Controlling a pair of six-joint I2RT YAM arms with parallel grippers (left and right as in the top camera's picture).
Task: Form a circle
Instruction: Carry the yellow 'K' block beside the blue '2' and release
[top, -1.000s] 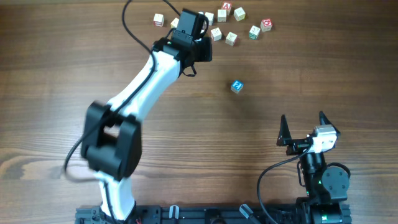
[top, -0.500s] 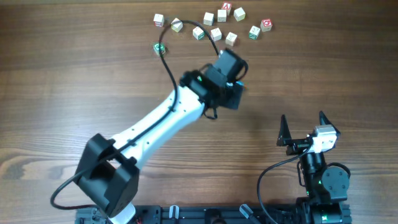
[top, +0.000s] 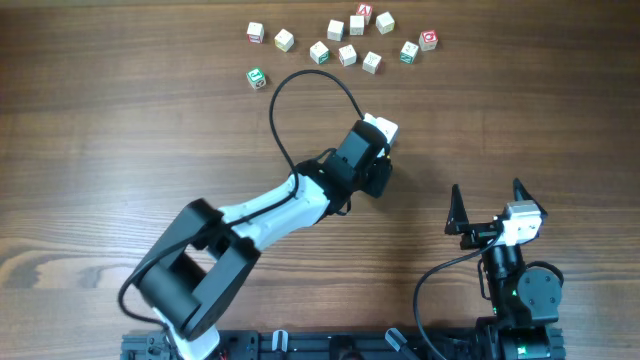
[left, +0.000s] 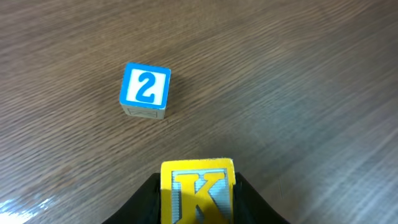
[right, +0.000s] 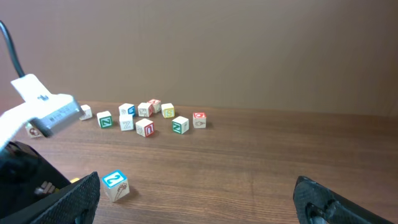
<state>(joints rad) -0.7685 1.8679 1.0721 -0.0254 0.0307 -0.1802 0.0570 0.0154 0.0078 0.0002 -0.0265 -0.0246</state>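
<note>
From above, the left gripper (top: 375, 150) hangs over the middle of the table (top: 120, 150). Its fingertips are hidden under its own wrist, so the jaws cannot be told from this view. Beyond it, toward the far edge and well apart, lies a loose scatter of cubes (top: 347, 55) — a green-faced cube (top: 256, 76) sits alone at the scatter's left end. The right gripper (top: 487, 195) rests to the right of the left gripper and nearer the front edge, well apart from it, jaws spread wide with nothing between them.

In the left wrist view, the left gripper's jaws are drawn in on a yellow cube (left: 198, 190) printed with a K, one dark finger against each side. A blue-faced cube (left: 145, 91) showing a 2 lies flat on the wood ahead of the gripper and to its left, apart from the yellow cube.

In the right wrist view, the blue-faced cube sits just beside the left gripper's dark body, and the scatter lies farther back. The right gripper's own fingers stand far apart at the lower corners — empty.
</note>
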